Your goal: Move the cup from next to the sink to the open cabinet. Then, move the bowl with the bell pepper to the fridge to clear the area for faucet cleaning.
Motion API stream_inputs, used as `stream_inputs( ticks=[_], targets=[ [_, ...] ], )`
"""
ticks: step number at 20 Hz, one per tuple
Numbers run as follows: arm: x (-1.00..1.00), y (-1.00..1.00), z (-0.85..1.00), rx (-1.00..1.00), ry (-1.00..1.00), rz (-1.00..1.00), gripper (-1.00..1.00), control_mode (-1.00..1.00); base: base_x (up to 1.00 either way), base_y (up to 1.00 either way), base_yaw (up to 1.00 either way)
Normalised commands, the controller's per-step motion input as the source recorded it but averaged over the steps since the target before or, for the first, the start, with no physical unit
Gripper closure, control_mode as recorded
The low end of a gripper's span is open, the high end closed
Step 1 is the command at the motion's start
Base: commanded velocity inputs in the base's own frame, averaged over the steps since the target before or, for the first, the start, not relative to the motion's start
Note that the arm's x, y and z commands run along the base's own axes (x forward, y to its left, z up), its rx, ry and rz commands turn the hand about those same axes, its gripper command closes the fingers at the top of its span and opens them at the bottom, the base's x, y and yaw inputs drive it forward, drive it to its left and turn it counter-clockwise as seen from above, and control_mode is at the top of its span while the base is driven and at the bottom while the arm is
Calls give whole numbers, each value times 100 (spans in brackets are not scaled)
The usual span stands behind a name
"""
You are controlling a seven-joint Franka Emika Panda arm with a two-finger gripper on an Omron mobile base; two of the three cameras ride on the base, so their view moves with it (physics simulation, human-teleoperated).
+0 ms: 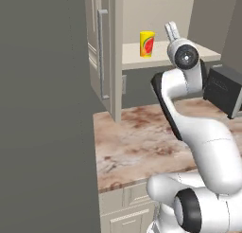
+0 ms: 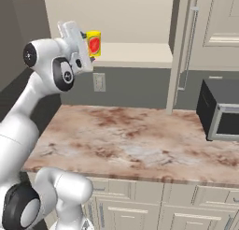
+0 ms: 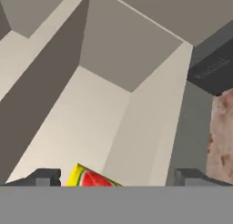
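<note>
Gripper, jaws spread wide and holding nothing, hangs just beside the yellow cup, which stands upright on the open cabinet's shelf. Small, stiff and probably light, the tapered cup looks best pinched across its sides.

Shelf lies bare right of cup; door flanks left.

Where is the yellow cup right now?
The cup stands upright on the open cabinet shelf, above the counter. In the left base view, the open gripper is just to its right.
</note>
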Motion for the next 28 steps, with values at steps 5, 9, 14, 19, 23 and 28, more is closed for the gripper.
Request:
stream_inputs(
  ticks=[5, 9, 14, 19, 23, 28],
  targets=[
    [-100, -23, -63, 0, 58, 0, -100, -100, 0, 0, 0],
    [-90, -19, -38, 0, 84, -1, -100, -100, 0, 0, 0],
    [-27, -6, -23, 0, 39, -2, -100, 100, -51, -14, -6],
    [0, 0, 0, 0, 0, 0, -100, 100, -91, -70, 6],
    [0, 0, 0, 0, 0, 0, -100, 100, -90, -65, 36],
    [0, 0, 0, 0, 0, 0, -100, 100, -58, -23, 61]
  ],
)
